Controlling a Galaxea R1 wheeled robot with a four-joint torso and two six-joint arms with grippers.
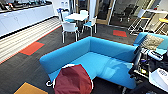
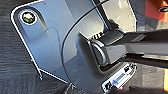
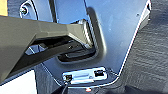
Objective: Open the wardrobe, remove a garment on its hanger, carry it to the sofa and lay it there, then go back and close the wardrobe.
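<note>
The bright blue L-shaped sofa (image 1: 100, 58) stands right in front of me in the head view, its seat and low rounded back wrapping around to the right. The dark red garment (image 1: 73, 80) with white edging lies bunched over the sofa's near left end, at the lower middle of the head view. A white curved piece (image 1: 48, 83) pokes out at its left side; I cannot tell whether it is the hanger or a cuff. Both wrist views look past the robot's own dark plate onto dark carpet (image 2: 15, 67).
A white table (image 1: 76, 16) with white chairs (image 1: 69, 28) stands behind the sofa. White cabinets (image 1: 22, 17) line the left wall. Red (image 1: 32, 48) and orange (image 1: 27, 89) carpet tiles mark the floor. A patterned cushion (image 1: 151, 41) and dark equipment (image 1: 146, 63) sit at the right.
</note>
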